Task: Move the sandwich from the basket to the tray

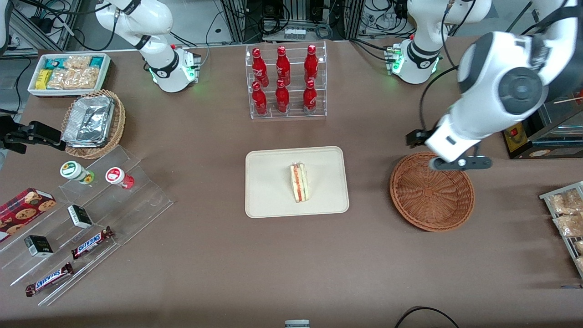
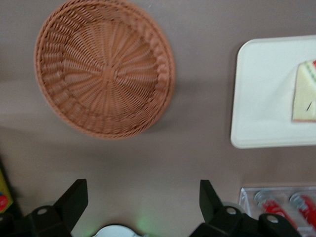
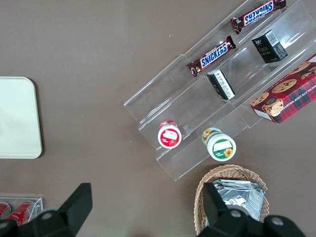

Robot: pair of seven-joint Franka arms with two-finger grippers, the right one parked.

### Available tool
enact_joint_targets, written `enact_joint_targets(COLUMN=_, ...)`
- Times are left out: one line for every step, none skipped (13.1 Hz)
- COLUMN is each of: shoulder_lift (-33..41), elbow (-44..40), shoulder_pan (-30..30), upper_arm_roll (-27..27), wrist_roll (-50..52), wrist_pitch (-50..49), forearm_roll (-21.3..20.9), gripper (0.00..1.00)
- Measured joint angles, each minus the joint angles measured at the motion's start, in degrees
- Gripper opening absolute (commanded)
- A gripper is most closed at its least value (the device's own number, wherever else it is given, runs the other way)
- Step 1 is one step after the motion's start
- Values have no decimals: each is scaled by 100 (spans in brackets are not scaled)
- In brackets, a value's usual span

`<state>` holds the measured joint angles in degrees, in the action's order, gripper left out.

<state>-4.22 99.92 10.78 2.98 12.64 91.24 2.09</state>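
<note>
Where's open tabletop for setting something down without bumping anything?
Bare tabletop lies between the tray, which holds the sandwich, and the empty basket, and nearer the front camera than both. The open gripper hovers above the table beside the basket. The acrylic snack rack is crowded.

Work surface and surroundings. A broad table [image 1: 182, 255] covered in matte brown fills nearly the whole front view; diffuse overhead light falls on it evenly and casts only soft shadows. Past its edge farthest from the front camera lie a pale floor [image 1: 200, 16], upright aluminium frame profiles [image 1: 234, 18], loose black cables [image 1: 218, 27] and a white power strip [image 1: 294, 33]. Table fixtures: a clear acrylic bottle rack [image 1: 286, 82] near that edge, and a clear stepped display shelf [image 1: 114, 200] toward the parked arm's end.
</note>
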Motion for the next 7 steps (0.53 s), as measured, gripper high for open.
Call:
enact_joint_targets(shoulder_lift=90, elbow=3, shoulder_pan=-190, upper_arm_roll=14, wrist_roll=-148, wrist_pitch=-135, forearm_roll=8, gripper=100)
enact_joint_targets(shoulder_lift=197, elbow=2, shoulder_pan=-396, upper_arm_roll=63, wrist_roll=-259, wrist_pitch=-287, forearm_roll=14, gripper=100)
enact_joint_targets(shoulder_lift=320, elbow=-4, shoulder_pan=-620, upper_arm_roll=155, wrist_roll=-329, wrist_pitch=-450, forearm_roll=17, gripper=100)
enact_joint_targets(shoulder_lift=444, elbow=-34, shoulder_pan=-801, upper_arm_roll=237, wrist_roll=-364, wrist_pitch=-628, forearm_roll=20, gripper=100)
enact_joint_targets(shoulder_lift=549, elbow=-101, shoulder_pan=-915, upper_arm_roll=287, wrist_roll=-378, wrist_pitch=-817, forearm_roll=21, gripper=100)
enact_joint_targets(shoulder_lift=629, elbow=-208, shoulder_pan=-977, upper_arm_roll=311, wrist_roll=-383, wrist_pitch=-1006, forearm_roll=21, gripper=100)
enact_joint_targets(shoulder_lift=677, elbow=-347, shoulder_pan=-1003, upper_arm_roll=318, wrist_roll=-383, wrist_pitch=-1192, forearm_roll=22, gripper=100)
